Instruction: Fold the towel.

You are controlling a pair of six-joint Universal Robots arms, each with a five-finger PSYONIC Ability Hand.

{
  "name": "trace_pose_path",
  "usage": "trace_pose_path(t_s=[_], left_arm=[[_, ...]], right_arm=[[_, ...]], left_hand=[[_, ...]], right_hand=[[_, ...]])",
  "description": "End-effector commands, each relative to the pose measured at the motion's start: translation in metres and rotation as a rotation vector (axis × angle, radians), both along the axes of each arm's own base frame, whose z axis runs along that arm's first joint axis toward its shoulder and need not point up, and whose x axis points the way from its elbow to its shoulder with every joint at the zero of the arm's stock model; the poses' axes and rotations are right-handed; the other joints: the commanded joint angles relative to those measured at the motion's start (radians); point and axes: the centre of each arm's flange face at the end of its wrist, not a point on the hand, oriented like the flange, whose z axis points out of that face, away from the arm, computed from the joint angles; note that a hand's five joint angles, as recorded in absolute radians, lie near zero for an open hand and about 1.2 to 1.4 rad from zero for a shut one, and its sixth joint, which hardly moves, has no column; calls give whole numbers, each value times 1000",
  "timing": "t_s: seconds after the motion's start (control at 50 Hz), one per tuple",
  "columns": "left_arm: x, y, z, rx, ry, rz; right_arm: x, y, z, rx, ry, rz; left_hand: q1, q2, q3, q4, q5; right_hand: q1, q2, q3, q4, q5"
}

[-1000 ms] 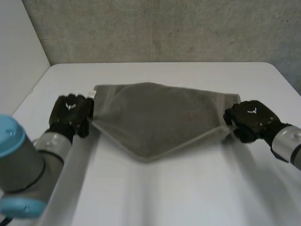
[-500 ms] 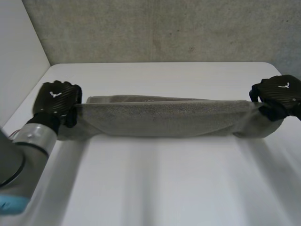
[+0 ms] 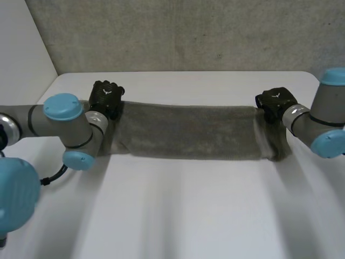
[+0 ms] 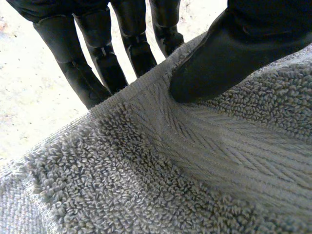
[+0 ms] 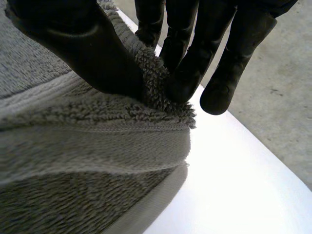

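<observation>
A grey towel hangs stretched in a long band across the far half of the white table, one hand at each end. My left hand is shut on its left end; in the left wrist view the thumb presses the towel's edge against the fingers behind it. My right hand is shut on the right end; in the right wrist view thumb and fingers pinch a corner of the towel. Below the right hand a short flap droops.
A grey wall rises just behind the table's far edge, and a pale wall runs along the left side. Both arms reach in from the sides, elbows low over the table.
Both hands have carried the towel's ends away from me toward the far edge. The towel went from a sagging, pointed sheet to a taut narrow band.
</observation>
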Motion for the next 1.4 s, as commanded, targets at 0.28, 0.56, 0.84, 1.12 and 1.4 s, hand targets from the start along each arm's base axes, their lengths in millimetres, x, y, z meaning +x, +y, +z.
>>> trace_pose_path(t_s=[0.28, 0.56, 0.84, 1.12, 1.4], left_arm=[[1, 10, 33, 57, 10, 78], [44, 102, 89, 185, 191, 123], [54, 144, 53, 229, 256, 118], [56, 143, 44, 227, 259, 127], [59, 144, 39, 230, 256, 133]], right_arm=[[13, 13, 34, -57, -21, -81], [-13, 101, 59, -39, -15, -77], [-48, 96, 0, 73, 6, -142], [-60, 68, -32, 115, 9, -178], [-108, 42, -11, 39, 74, -351]], left_hand=[[-1235, -1300, -1336, -1303, -1480], [-1250, -1314, -1351, -1317, -1495], [-1247, -1311, -1348, -1314, -1492], [-1247, -1311, -1348, -1314, -1492], [-1247, -1311, -1348, -1314, -1492]], right_hand=[[-1171, -1140, -1161, -1173, -1166], [-1171, -1140, -1161, -1173, -1166], [-1046, -1015, -1036, -1049, -1041], [-325, -294, -315, -328, -320], [51, 82, 61, 49, 56]])
